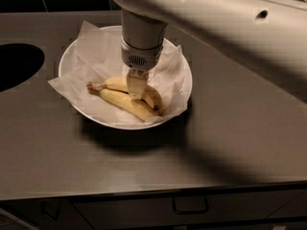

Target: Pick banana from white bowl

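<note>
Camera view: the gripper (135, 87) rests on the bananas (125, 102) in the white bowl (70, 63) on the table (230, 133); whether it grips them cannot be told.

No legible text, jaws at banana (121, 99) in white bowl (67, 61)

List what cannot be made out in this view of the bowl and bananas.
Camera view:
The gripper, down on the bananas in the bowl: its own body hides whether it holds one.
The rear banana: middle hidden behind the gripper.
The bowl: far rim hidden behind the arm.
The arm: cut off by the top and right edges.
The dark hole: cut off by the left edge.
</note>
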`<state>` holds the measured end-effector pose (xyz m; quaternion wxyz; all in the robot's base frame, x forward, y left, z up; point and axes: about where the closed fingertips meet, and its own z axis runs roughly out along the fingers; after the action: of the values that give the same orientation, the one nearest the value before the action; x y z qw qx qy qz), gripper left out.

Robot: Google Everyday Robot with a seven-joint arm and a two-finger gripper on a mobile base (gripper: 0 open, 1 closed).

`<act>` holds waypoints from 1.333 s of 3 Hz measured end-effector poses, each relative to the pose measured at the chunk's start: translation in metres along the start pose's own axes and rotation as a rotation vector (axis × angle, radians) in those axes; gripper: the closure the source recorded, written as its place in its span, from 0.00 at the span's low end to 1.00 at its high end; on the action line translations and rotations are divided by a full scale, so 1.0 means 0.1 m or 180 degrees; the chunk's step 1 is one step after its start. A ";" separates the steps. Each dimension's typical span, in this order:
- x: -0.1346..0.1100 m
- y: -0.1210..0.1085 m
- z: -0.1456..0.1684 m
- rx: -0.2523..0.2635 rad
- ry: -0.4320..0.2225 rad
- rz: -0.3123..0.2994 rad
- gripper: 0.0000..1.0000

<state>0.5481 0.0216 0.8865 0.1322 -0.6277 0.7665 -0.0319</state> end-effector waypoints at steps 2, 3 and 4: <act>0.02 -0.03 0.11 -0.0042 0.0060 0.0001 0.48; 0.05 -0.05 0.09 -0.0013 0.0086 0.0014 0.47; 0.08 -0.08 0.01 0.0056 0.0122 0.0018 0.46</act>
<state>0.5542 0.0126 0.8856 0.1232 -0.6236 0.7703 -0.0503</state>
